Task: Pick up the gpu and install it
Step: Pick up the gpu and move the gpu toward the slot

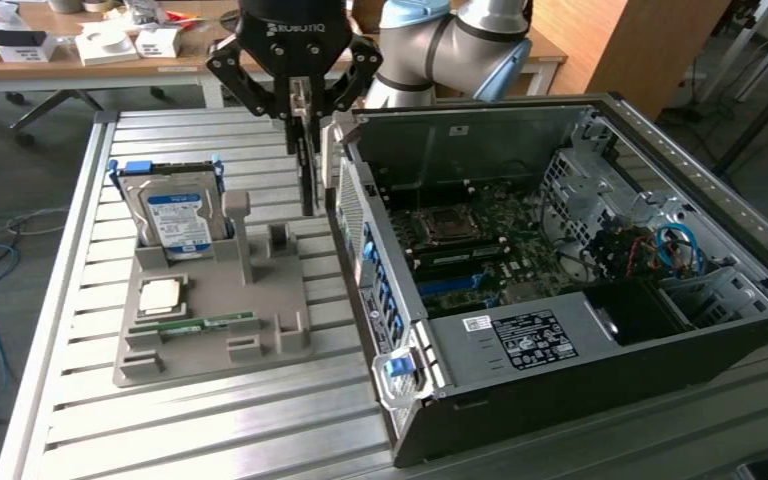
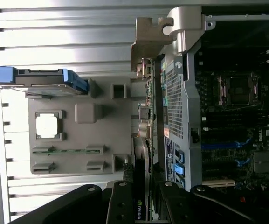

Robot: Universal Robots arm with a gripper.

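The gpu point(image 1: 307, 172) hangs upright, pinched in the partly closed gripper point(image 1: 299, 110), between the grey tray point(image 1: 204, 352) and the open computer case point(image 1: 371, 262).

The gripper point(image 1: 300, 108) hangs over the far part of the slatted metal table point(image 1: 157, 440), its fingers pinched on the top of the gpu point(image 1: 308, 170), which hangs upright and edge-on. The card sits between the grey holder tray point(image 1: 271, 290) on the exterior view's left and the open computer case point(image 1: 531, 410) on the exterior view's right, just beside the case's rear wall. A hard drive point(image 1: 177, 215) in a blue frame stands at the tray's far end. Nearer lie a square processor point(image 1: 160, 295) and a green RAM stick point(image 1: 211, 323).
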